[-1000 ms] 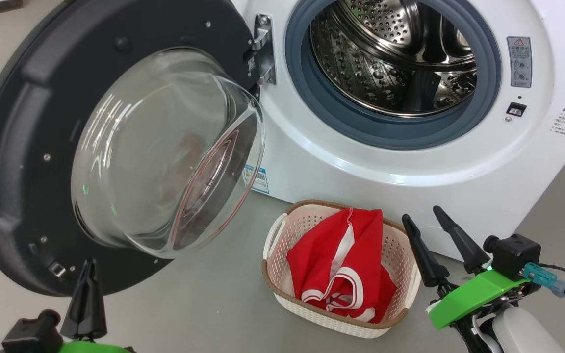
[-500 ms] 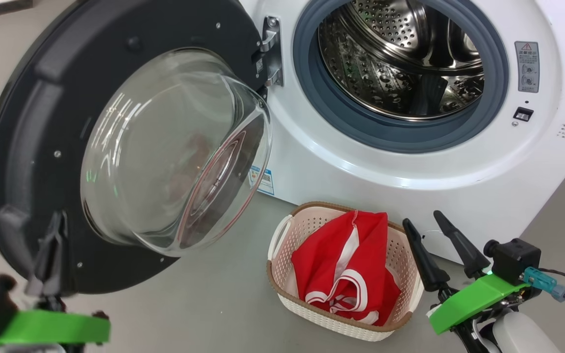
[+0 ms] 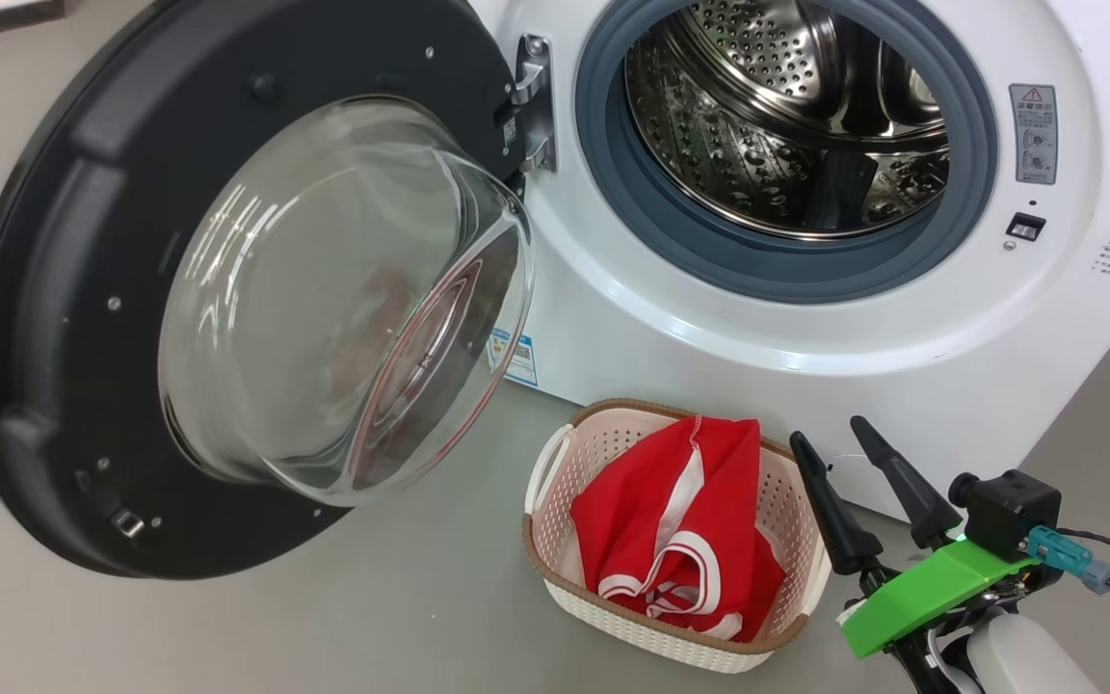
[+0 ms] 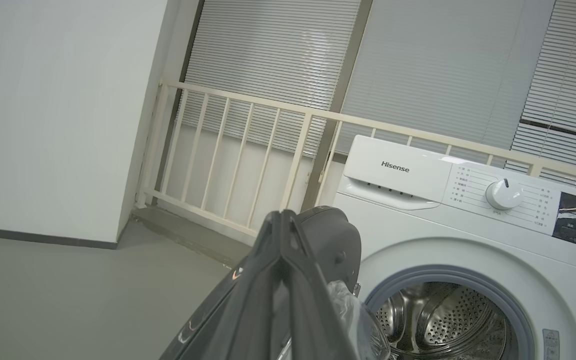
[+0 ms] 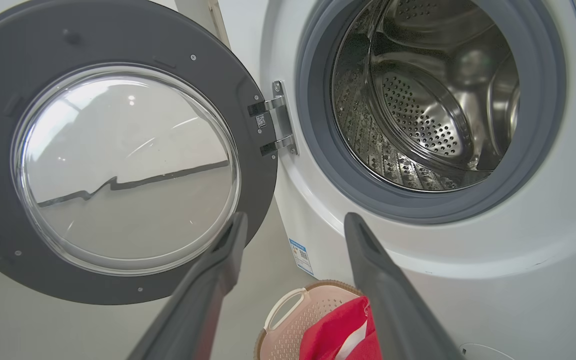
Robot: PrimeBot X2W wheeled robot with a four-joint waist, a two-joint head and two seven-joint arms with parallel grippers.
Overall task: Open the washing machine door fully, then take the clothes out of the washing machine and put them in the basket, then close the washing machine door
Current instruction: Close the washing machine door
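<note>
Left gripper, fingers pressed together on nothing, points past the upper edge of the washing machine door; whether it touches the door cannot be judged. Right gripper, jaws spread wide and empty, hangs just beside the basket, low before the washing machine. The clothes, red with white trim, lie in the basket; the drum looks bare as far as it shows. The door stands wide open on its hinge. Judged step: closing the door, the last. The next move calls for a push on the door's outer face, swinging it to the opening until it latches.
</note>
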